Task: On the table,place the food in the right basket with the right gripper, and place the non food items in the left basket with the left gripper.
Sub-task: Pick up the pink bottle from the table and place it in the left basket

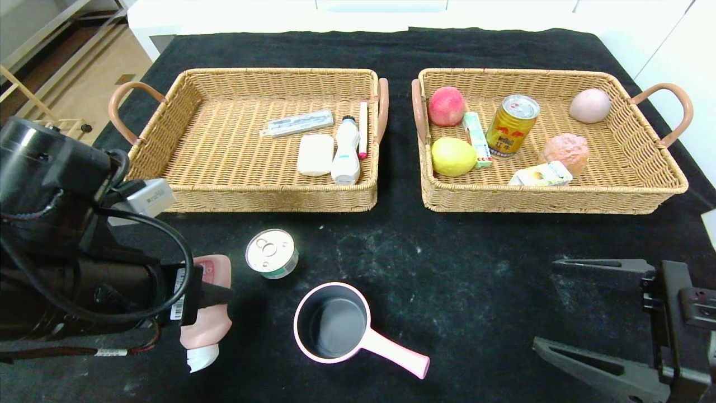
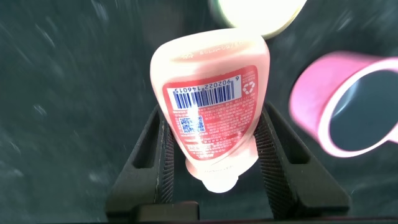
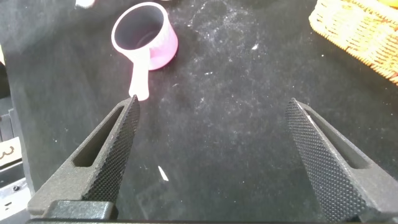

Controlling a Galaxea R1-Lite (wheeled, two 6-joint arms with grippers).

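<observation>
The head view shows most of the black table [image 1: 391, 268] with two wicker baskets at its 12 o'clock side. The left basket [image 1: 254, 198] holds a white soap bar [image 1: 315, 154], a white bottle [image 1: 346, 151] and two long thin items. The right basket [image 1: 551, 198] holds fruit and a gold can [image 1: 511, 125], among other food. At 9 o'clock from the pink saucepan [image 1: 335, 330] lies the pink bottle [image 1: 207, 313], half hidden under the left arm. A round tin [image 1: 271, 253] stands at 11 o'clock from the saucepan.

The left wrist view adds what the head view hides: the left gripper [image 2: 211, 149] has its two fingers [image 2: 163, 155] pressed on both sides of the pink bottle [image 2: 208, 99], so it is clamped on it. The barcode label faces the camera and the cap points toward the bottom of the picture.

The right wrist view shows the right gripper [image 3: 211, 149] low over bare cloth at the table's 4 o'clock corner, its fingers wide apart and holding nothing. The saucepan [image 3: 144, 38] lies well apart from it.
</observation>
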